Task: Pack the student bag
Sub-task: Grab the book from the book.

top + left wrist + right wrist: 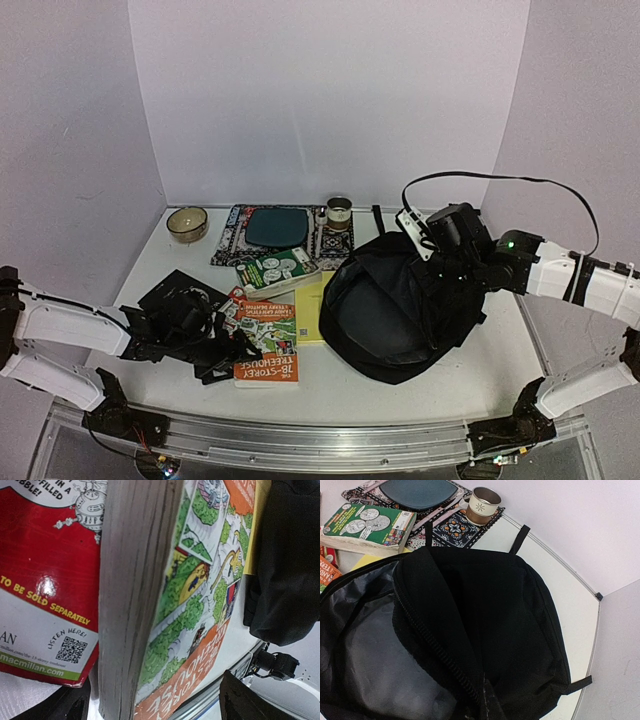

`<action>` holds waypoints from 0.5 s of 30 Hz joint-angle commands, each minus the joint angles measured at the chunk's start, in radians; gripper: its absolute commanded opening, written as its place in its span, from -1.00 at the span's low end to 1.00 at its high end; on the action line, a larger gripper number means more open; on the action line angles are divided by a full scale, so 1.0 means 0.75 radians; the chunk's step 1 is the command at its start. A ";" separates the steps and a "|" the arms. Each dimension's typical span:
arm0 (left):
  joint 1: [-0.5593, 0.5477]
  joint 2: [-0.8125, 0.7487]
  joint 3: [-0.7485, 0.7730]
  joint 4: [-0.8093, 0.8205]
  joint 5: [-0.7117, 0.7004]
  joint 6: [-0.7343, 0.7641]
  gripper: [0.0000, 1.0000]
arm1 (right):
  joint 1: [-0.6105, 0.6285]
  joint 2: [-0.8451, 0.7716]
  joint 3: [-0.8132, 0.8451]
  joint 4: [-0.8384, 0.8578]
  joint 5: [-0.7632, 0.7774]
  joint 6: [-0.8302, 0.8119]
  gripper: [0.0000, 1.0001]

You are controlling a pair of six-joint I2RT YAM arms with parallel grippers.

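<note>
Looking down from above, the student bag (395, 315) lay on the right half of the white table (500, 385), its mouth gaping toward the left. The right gripper (435, 262) sat at the rim of the bag's opening, jaws clenched on the black fabric there. The left gripper (225, 355) reached low over an orange book (268, 350), whose cover read, upside down, "STOREY TREEHOUSE" after a number that looked like 78. A yellow sheet (311, 308) lay between that book and the bag, and a green book (276, 271) lay just beyond. Along the back stood a bowl (187, 222), a patterned mat (228, 240) bearing a dark teal pad (275, 227), and a cup (339, 211).

From the left wrist, a grey page edge (132, 595) rose between two dark fingers (70, 705) that stood wide apart, released, with neither pad seen pressing. Left of it, a glossy red cover (50, 570) carried "TO BE SOLD SEPARATELY", "LISTEN HERE!" above a QR code, and "macmillan.com" on a green strip. To the right ran the cartoon treehouse cover. Whether the red cover belonged to the same book I could not tell.

From the right wrist, the unzipped bag filled the view, grey lining on the left, its zipper running down to fabric bunched at the bottom edge. The green book's print was too small to read.
</note>
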 commanded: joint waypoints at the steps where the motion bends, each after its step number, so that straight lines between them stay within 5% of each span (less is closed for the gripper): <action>1: 0.008 0.024 -0.065 0.186 0.087 -0.052 0.78 | -0.005 -0.023 0.016 0.034 0.006 -0.004 -1.00; 11: 0.009 0.083 -0.097 0.227 0.031 -0.097 0.71 | -0.005 -0.029 0.015 0.035 -0.008 0.000 -1.00; 15: 0.010 0.069 -0.119 0.258 -0.015 -0.135 0.50 | -0.005 -0.037 0.009 0.035 -0.014 0.001 -1.00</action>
